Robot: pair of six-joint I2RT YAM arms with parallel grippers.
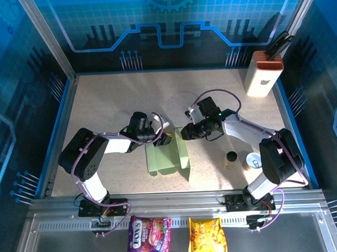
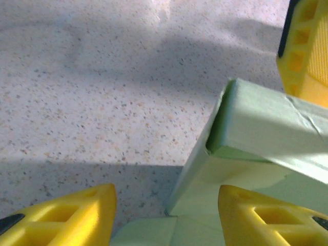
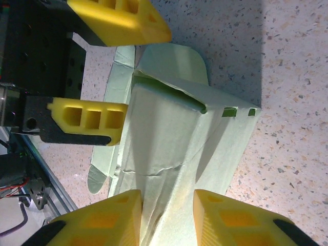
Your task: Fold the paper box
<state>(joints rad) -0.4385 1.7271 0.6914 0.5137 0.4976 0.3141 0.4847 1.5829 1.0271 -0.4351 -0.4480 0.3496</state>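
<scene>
The paper box (image 1: 168,156) is pale green card, partly folded, lying in the middle of the table between the two arms. My right gripper (image 3: 166,220) is shut on one raised, creased wall of the box (image 3: 169,148), with a yellow finger on each side of the card. My left gripper (image 2: 166,220) stands open at the box's far end, just left of the right gripper. A folded corner of the box (image 2: 241,123) rises between its spread fingers (image 2: 66,218) without being pinched. In the top view the left gripper (image 1: 158,134) and right gripper (image 1: 182,134) face each other over the box's far edge.
A white block with an orange ribbed top (image 1: 262,73) stands at the back right. A small dark cup (image 1: 231,157) and a can (image 1: 253,160) sit near the right arm. Two snack packets (image 1: 148,235) (image 1: 207,236) lie on the front rail.
</scene>
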